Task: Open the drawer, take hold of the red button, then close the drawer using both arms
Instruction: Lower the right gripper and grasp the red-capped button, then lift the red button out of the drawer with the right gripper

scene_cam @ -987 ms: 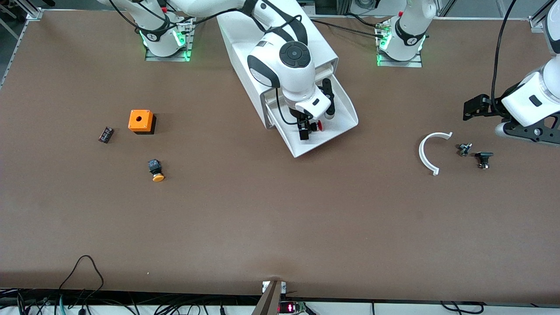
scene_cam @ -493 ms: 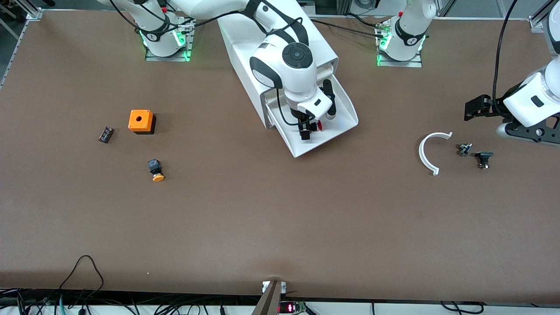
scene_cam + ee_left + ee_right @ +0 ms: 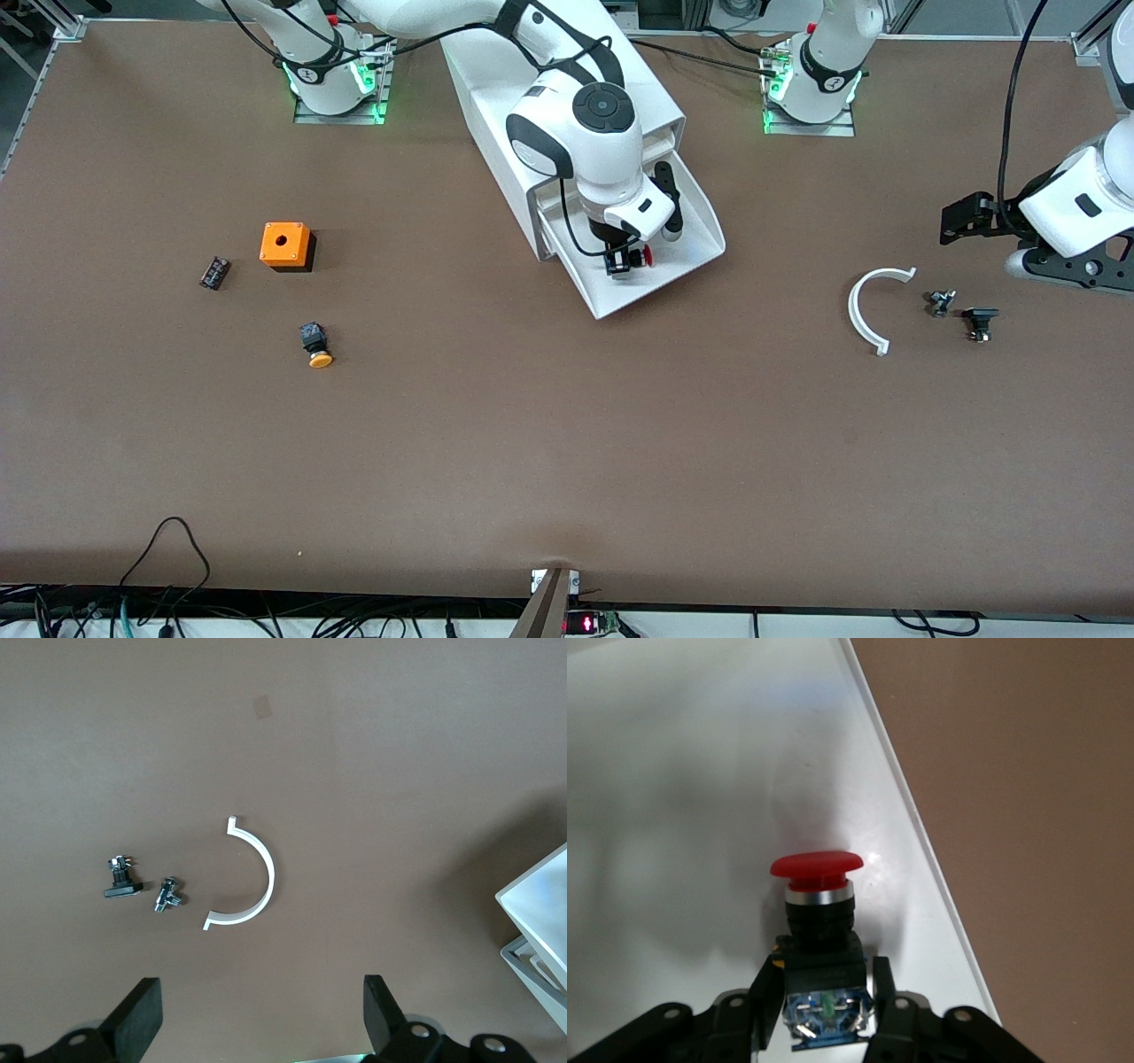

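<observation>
The right pincer [image 3: 625, 259] is down in the pulled-out drawer [image 3: 687, 257] of the white cabinet [image 3: 496, 97], its fingers [image 3: 764, 992] clamped on the black body of the button [image 3: 819, 930], whose red cap points away from the wrist. The button looks to be resting on or just above the drawer floor, close to the side wall. The hold sits low on the blocky base, near its terminals — a shallow purchase, so a quick lift could let the top-heavy button pivot or slip out and drop back into the tray. The cap is also near the drawer wall, and a sideways pull-out might catch it there and drag the drawer askew. The left pincer [image 3: 257, 1028] waits with its fingers wide apart and empty, above the desk [image 3: 567, 443] near the white curved strip [image 3: 864, 310] and two small black parts [image 3: 961, 315] — if it moves to push the drawer shut before the right arm is clear, the wrist could be trapped.
</observation>
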Motion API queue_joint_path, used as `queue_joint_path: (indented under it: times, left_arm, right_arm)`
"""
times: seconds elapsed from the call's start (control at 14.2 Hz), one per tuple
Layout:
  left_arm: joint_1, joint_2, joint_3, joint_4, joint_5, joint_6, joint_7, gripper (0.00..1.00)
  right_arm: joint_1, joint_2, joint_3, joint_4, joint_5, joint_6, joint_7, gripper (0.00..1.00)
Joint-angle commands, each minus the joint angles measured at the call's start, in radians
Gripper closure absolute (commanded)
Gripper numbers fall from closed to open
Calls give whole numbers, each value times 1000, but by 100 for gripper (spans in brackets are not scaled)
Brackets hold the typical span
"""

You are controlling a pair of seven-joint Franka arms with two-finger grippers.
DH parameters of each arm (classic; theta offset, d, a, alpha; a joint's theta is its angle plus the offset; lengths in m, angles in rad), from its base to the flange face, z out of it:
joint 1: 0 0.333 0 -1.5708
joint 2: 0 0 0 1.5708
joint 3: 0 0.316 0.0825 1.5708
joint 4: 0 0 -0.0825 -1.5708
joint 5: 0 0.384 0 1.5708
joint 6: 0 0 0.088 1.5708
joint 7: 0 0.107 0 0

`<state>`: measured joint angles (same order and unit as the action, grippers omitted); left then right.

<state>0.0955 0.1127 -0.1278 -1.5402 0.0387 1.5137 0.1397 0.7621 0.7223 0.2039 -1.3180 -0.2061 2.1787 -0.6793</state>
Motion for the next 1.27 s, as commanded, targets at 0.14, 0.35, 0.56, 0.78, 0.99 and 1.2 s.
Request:
queue_joint_path:
  times: [0.14,0.35,0.56,0.78,0.99,1.2]
  left_arm:
    - [1,-4,-1,0,3,0,-8,0]
    - [1,-4,-1,0,3,-1,-8,0]
    - [1,-4,-1,0,3,-1,-8,0]
    - [1,-4,-1,0,3,-1,-8,0]
    - [3,-4,-1,0,3,-3,-8,0]
    - [1,-4,-1,2,3,-3,-8,0]
  right_arm:
    - [20,5,-20,34,-29,-10,4,64]
    - [43,-33,-50,37,-19,-14,23,68]
    - [31,-73,-69,46,5,-22,69,68]
    - [37,-118,-173,74,126,-33,72,68]
    - [7,-156,-253,69,184,-34,73,68]
    - [-61,-184,-313,51,201,-37,72,68]
